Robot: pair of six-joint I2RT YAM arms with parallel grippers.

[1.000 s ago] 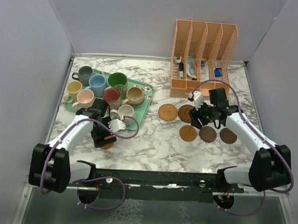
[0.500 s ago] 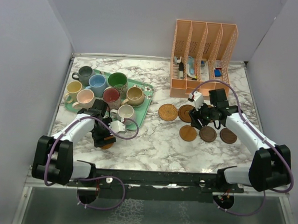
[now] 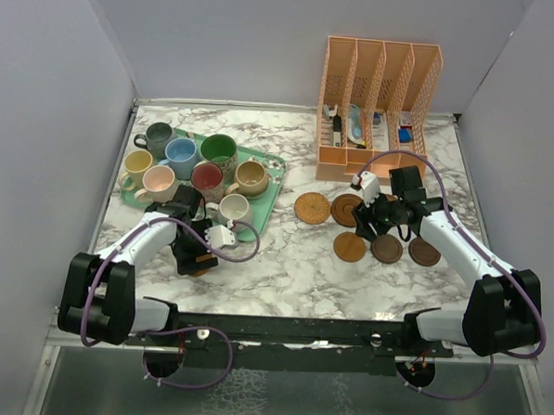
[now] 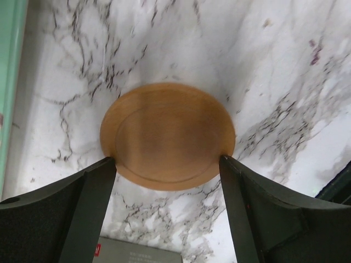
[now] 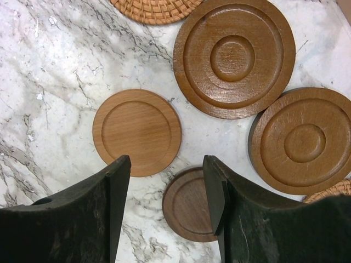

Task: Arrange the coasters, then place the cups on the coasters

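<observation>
The left hand is low over the tabletop, on the near side of the green tray. It is open wide. Its two fingers stand one on each side of a light tan coaster, right at its edges. That coaster lies flat. The right hand is open too and holds nothing. It hangs over more coasters on the right side: a plain tan coaster, a small dark coaster and two big ringed coasters. The cups all sit on the tray at the far left.
</observation>
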